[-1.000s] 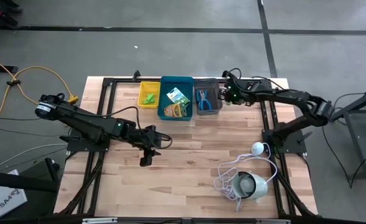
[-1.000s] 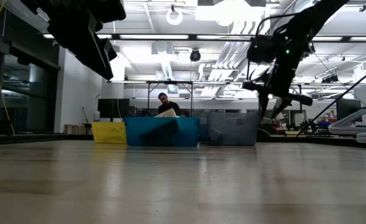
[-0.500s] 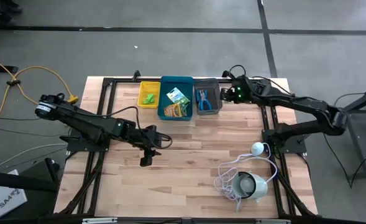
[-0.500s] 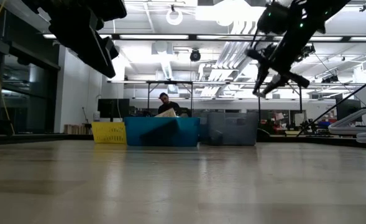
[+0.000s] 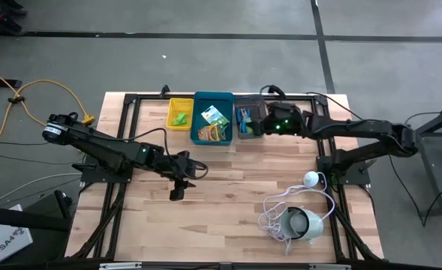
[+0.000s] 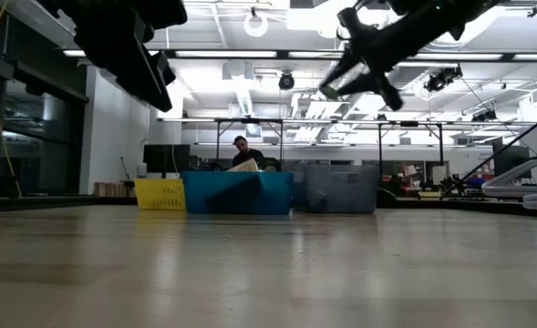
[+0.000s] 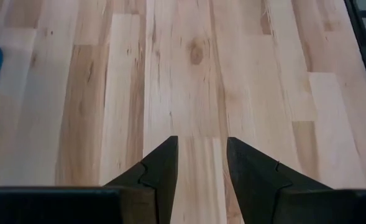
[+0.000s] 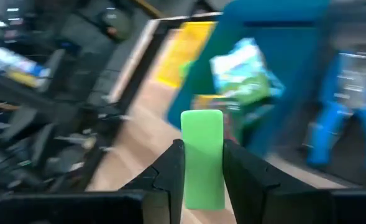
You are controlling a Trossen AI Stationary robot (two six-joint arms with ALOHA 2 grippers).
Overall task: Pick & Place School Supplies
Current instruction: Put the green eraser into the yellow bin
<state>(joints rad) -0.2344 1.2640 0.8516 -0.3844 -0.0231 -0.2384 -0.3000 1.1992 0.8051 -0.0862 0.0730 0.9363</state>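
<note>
- While it hangs above the grey bin (image 5: 251, 122) at upper centre of the high view, the right gripper (image 8: 201, 163) is clenched on a bright green stubby piece (image 8: 202, 157).
- Blue-handled tools (image 8: 335, 118) lie in that bin; crayon boxes (image 5: 215, 124) fill the blue bin (image 5: 214, 98), and more green pieces (image 5: 179, 118) sit in the yellow bin (image 5: 180, 102).
- Left of centre, the left gripper (image 7: 200, 163) hovers released over bare worktop (image 7: 189, 74).
</note>
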